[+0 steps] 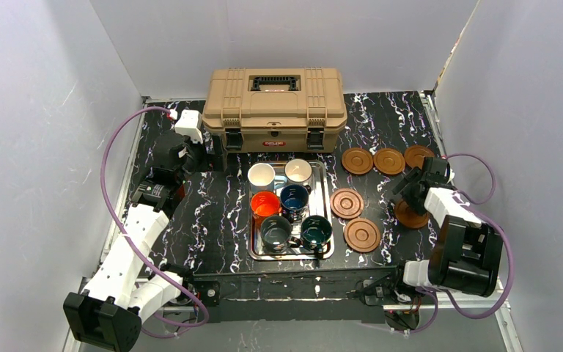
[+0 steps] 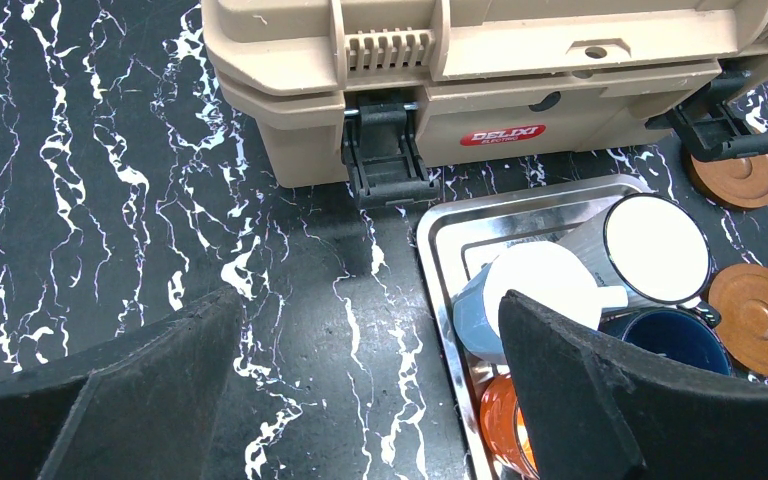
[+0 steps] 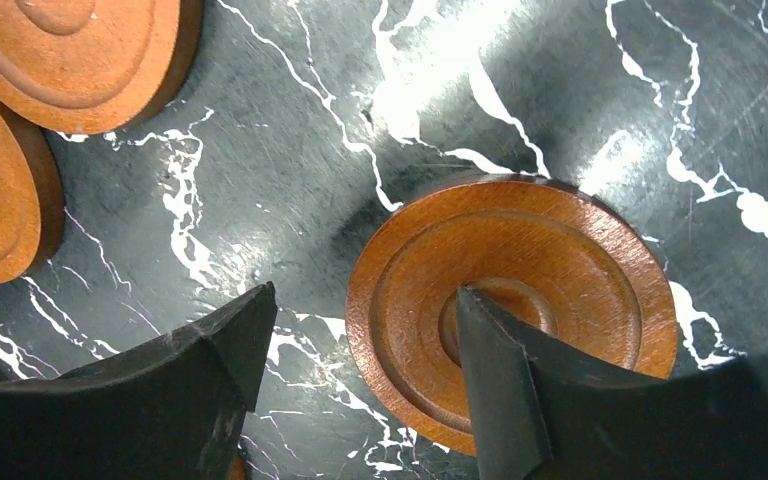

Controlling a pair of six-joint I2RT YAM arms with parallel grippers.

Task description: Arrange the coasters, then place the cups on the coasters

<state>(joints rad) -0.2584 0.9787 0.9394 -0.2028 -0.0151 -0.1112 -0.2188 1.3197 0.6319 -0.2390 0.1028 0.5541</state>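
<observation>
Six cups stand in the steel tray (image 1: 291, 257): two cream-white (image 1: 262, 174) (image 1: 298, 171), orange (image 1: 265, 204), navy (image 1: 294, 196), grey-green (image 1: 275, 231) and teal (image 1: 316, 231). Several brown coasters lie right of the tray: three in a back row (image 1: 389, 161), two beside the tray (image 1: 347, 203) (image 1: 361, 235). My right gripper (image 3: 360, 310) is open low over one more coaster (image 3: 520, 290), one finger over its centre, the other over the bare table to its left. My left gripper (image 2: 370, 380) hangs open and empty left of the tray.
A tan toolbox (image 1: 275, 106) stands at the back, just behind the tray. White walls close in the black marbled table (image 1: 212, 220) on three sides. Two coasters (image 3: 70, 50) (image 3: 0, 190) lie close to the right gripper's left side.
</observation>
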